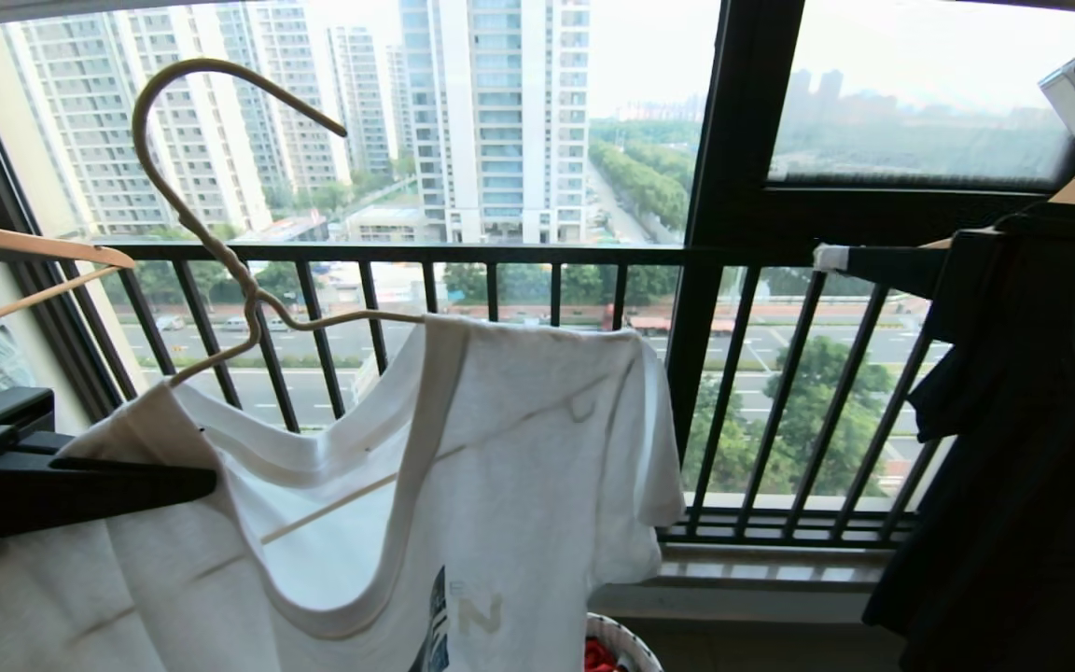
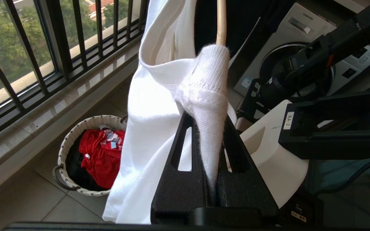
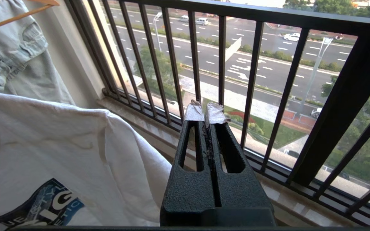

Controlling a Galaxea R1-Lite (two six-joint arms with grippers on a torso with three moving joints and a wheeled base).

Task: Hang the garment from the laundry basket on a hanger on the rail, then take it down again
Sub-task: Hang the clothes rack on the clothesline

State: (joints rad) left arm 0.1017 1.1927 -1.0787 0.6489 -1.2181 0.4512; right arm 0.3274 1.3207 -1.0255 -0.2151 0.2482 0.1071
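Left gripper (image 2: 209, 128) is clamped on the shoulder of the white T-shirt (image 1: 463, 485), which is draped over the cream wire hanger (image 1: 211, 233) in front of the window railing (image 1: 500, 254). Right gripper (image 3: 207, 112), pressed together and empty, points at the railing. Below sits the laundry basket (image 2: 75, 134).

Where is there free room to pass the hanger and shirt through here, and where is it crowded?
Free: the gap in front of the window railing, between the white T-shirt and the black garment. Crowded: the left side, where the left gripper grips the shirt beside a wooden hanger, and below, the laundry basket.
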